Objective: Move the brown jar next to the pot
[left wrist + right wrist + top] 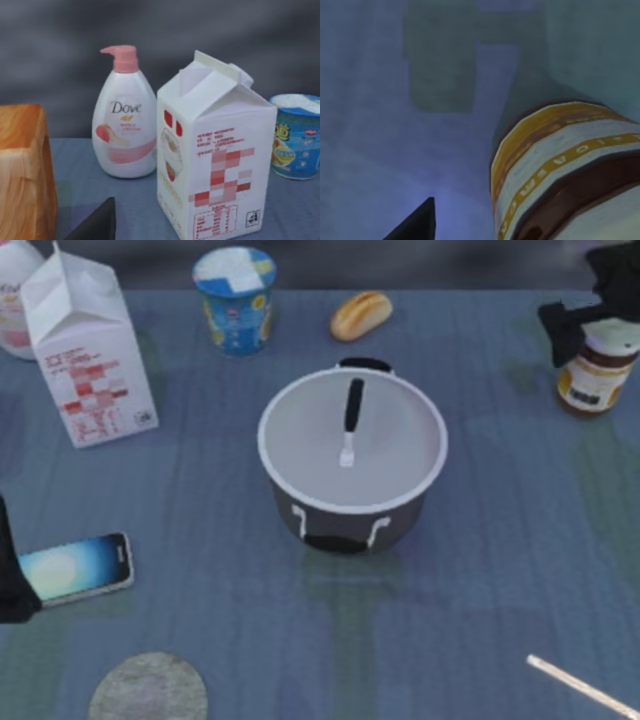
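The brown jar (595, 372) stands upright at the table's far right, well apart from the pot (352, 468), which sits in the middle with its lid on. My right gripper (590, 325) is down over the jar's white lid and open. One dark finger (560, 328) is just left of the jar. In the right wrist view that fingertip (426, 221) is clear of the jar's yellow-and-white label (555, 165), with table showing between them; the other finger is hidden. My left gripper (12, 585) is parked, open, at the left edge.
A milk carton (88, 350) and a Dove bottle (15, 300) stand at the back left. At the back are a blue cup (236, 298) and a bread roll (361, 315). A phone (75, 568), a grey disc (150, 690) and a pale stick (585, 687) lie nearer the front.
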